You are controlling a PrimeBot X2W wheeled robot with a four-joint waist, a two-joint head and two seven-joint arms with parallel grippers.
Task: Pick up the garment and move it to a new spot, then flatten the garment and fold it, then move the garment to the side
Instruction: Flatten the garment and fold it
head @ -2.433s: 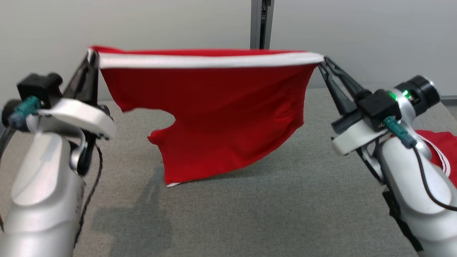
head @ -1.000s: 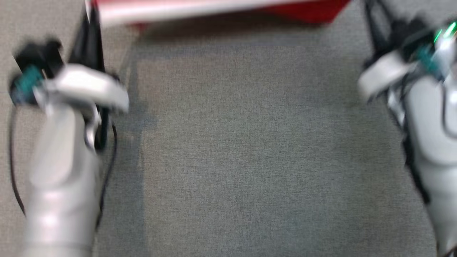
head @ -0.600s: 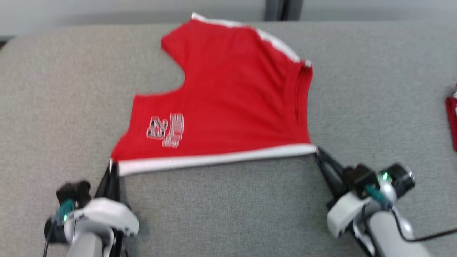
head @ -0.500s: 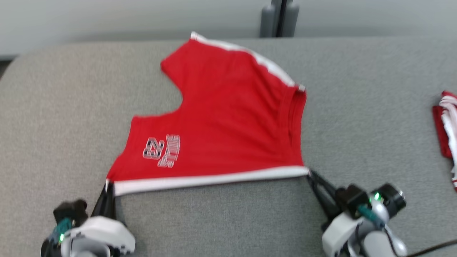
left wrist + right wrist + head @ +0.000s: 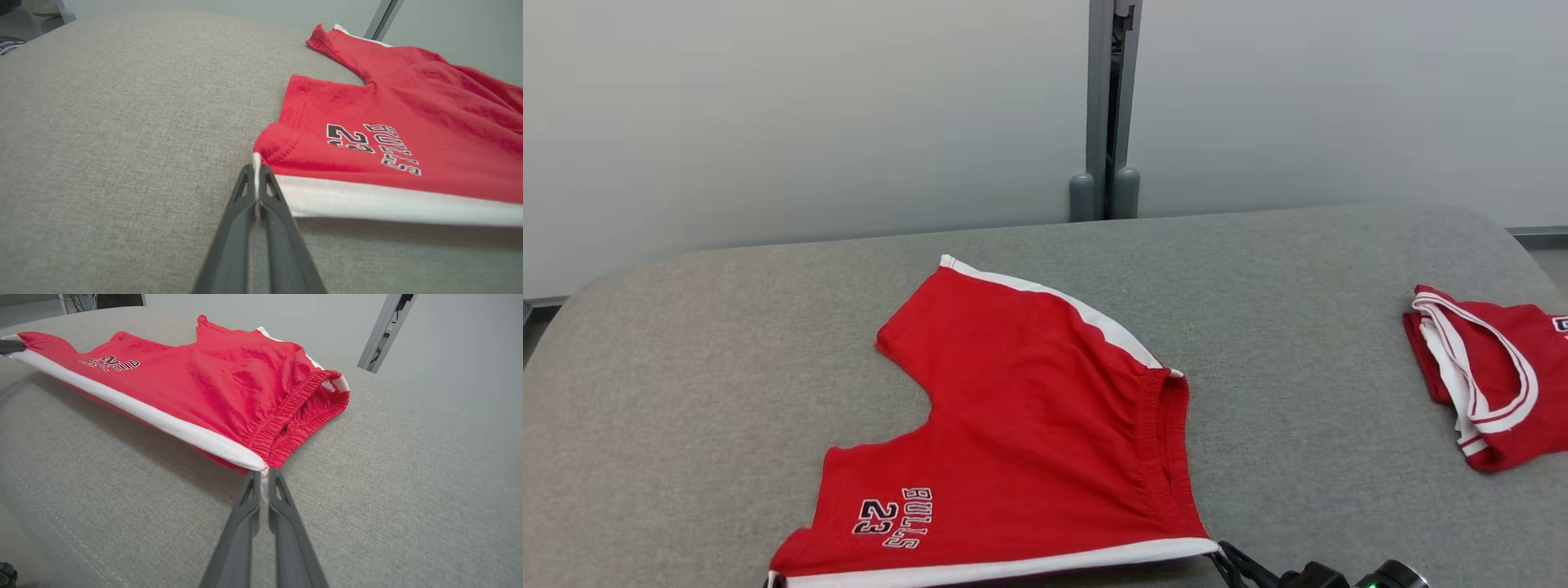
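The garment [image 5: 1029,441] is a pair of red shorts with a white side stripe and "BULLS 23" printed on one leg. It lies spread on the grey table [image 5: 686,367], with the white stripe along its near edge held slightly off the surface. In the left wrist view my left gripper [image 5: 256,171] is shut on the stripe's leg-hem corner of the shorts [image 5: 408,106]. The right wrist view has my right gripper [image 5: 263,475] shut on the stripe's waistband corner of the shorts [image 5: 212,375]. The right gripper's fingers [image 5: 1232,563] peek in at the head view's bottom edge.
A second red and white garment [image 5: 1486,392] lies folded at the table's right edge. A pale wall with a grey post [image 5: 1107,106] stands behind the table. Bare grey surface lies to the left of the shorts and between them and the folded garment.
The shorts hung stretched in the air between both grippers; now they lie spread on the table, drawn toward the near edge. The head camera has tilted, shifting the whole picture.
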